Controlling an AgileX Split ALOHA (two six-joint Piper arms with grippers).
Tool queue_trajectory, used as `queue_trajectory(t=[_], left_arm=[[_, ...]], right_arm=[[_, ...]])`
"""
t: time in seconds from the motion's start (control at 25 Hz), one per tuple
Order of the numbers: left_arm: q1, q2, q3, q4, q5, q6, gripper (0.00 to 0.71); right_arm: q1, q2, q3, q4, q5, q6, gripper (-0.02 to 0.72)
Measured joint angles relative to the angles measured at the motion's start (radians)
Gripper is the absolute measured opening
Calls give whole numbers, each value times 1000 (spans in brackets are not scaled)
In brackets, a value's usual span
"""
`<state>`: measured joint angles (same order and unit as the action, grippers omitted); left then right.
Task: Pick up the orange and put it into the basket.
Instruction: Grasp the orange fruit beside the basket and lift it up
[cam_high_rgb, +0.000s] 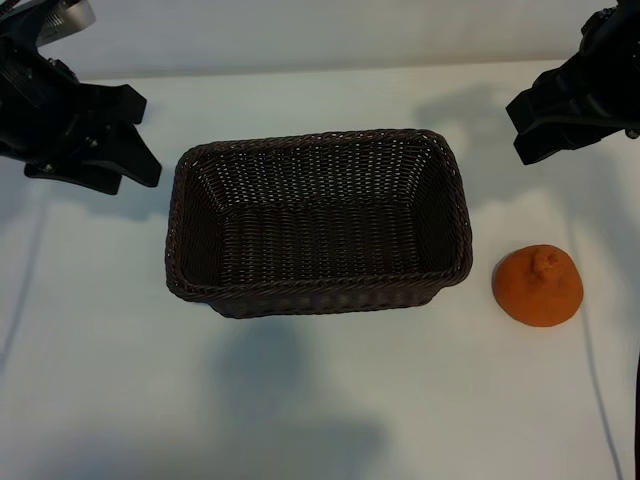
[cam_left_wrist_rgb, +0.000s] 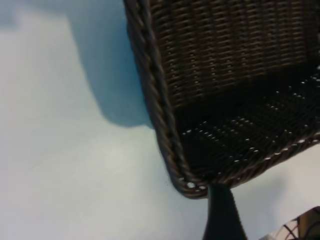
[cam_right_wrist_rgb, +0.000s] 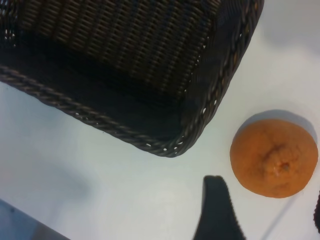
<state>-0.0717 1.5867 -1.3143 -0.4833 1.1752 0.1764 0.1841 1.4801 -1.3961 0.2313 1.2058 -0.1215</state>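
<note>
On white table (cam_high_rgb: 320, 400) (shadowed): basket (cam_high_rgb: 318, 290), orange (cam_high_rgb: 538, 286)

No legible text, label, brand, number or sign appears in any view.

This looks like a robot test bench in a lab, not a home or shop. A plain white table (cam_high_rgb: 320, 400) fills the exterior view, bare and unevenly lit, with a pale blank wall (cam_high_rgb: 320, 30) along its 12 o'clock edge. Two black robot arms reach in, one at 10 o'clock (cam_high_rgb: 70, 120) and one at 2 o'clock (cam_high_rgb: 580, 95). Only a wicker basket (cam_high_rgb: 318, 290) and an orange (cam_high_rgb: 538, 285) sit out, staged like props.
</note>
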Motion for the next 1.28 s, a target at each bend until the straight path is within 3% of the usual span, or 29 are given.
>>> queue_trajectory(t=[0.88, 1.08, 1.28], left_arm=[[0, 0, 0, -13, 0, 4, 489], [0, 0, 0, -13, 0, 4, 489], [0, 0, 0, -13, 0, 4, 481]], right_arm=[[0, 0, 0, 0, -14, -46, 456], [0, 0, 0, -3, -32, -50, 529], [0, 0, 0, -50, -23, -49, 609]])
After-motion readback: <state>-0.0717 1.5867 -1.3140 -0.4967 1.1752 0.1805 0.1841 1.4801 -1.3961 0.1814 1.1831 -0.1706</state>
